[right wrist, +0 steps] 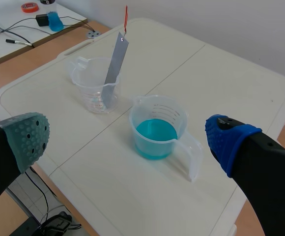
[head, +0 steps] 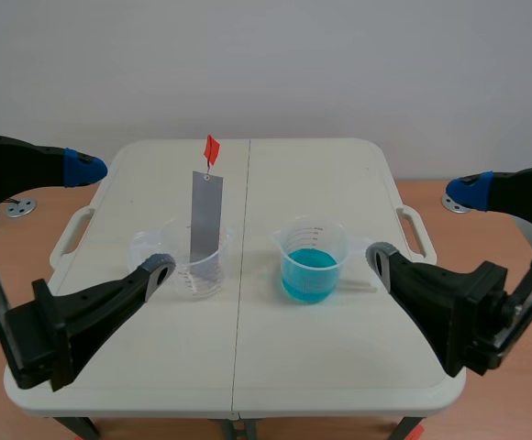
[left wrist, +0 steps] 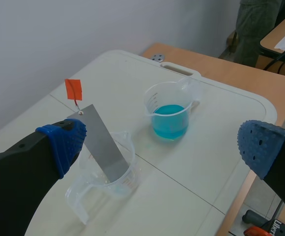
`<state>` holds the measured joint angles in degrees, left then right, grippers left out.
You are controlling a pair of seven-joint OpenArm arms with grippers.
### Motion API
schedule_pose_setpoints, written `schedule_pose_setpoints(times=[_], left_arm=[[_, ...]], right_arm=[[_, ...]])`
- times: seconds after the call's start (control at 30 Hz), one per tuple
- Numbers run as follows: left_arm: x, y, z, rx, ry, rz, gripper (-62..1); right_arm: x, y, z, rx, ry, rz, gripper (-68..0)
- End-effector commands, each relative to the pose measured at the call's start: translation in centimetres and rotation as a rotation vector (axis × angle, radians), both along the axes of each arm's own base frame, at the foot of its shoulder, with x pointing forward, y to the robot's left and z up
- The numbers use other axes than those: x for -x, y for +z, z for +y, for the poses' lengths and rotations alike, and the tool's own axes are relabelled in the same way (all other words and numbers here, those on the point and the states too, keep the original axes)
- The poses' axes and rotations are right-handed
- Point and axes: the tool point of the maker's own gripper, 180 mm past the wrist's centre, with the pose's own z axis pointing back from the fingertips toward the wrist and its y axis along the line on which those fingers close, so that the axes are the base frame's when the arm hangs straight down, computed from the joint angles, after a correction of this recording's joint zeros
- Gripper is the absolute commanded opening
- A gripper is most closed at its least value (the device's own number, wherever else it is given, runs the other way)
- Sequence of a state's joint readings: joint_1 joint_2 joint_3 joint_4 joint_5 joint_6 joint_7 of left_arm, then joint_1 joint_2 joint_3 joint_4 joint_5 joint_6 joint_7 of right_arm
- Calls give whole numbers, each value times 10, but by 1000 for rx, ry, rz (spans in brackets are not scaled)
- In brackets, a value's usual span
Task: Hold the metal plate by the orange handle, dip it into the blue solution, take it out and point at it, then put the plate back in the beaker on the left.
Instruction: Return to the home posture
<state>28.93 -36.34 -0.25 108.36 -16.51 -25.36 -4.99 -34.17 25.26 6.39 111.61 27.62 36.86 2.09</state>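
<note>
A grey metal plate [head: 205, 215] leans upright in an empty clear beaker [head: 191, 268] on the table's left half. Its orange handle [head: 211, 149] sticks up at the top. To the right stands a clear beaker of blue solution [head: 312, 264]. My left gripper [head: 122, 220] hovers open, near the empty beaker and touching nothing. My right gripper [head: 425, 223] is open beside the blue beaker. The left wrist view shows the plate [left wrist: 100, 145], handle [left wrist: 73, 89] and blue beaker [left wrist: 169, 112] ahead of my left gripper [left wrist: 162, 147]. The right wrist view shows the blue beaker [right wrist: 157, 129] and plate [right wrist: 114, 66] ahead of my right gripper [right wrist: 128, 139].
The white folding table [head: 339, 367] has a seam down its middle and carry handles at both sides. Beyond its left edge a side desk [right wrist: 14, 44] holds a bottle of blue liquid [right wrist: 54, 17], a red tape roll [right wrist: 29, 7] and cables.
</note>
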Motion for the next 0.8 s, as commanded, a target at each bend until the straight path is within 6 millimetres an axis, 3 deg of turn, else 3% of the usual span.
schedule_pose_setpoints(times=[0.0,0.77], left_arm=[[1,4,-1,23,3,-7,14],[1,2,0,16,5,-4,14]], right_arm=[[-2,11,2,-11,8,-33,-12],[-1,7,1,4,7,-17,-12]])
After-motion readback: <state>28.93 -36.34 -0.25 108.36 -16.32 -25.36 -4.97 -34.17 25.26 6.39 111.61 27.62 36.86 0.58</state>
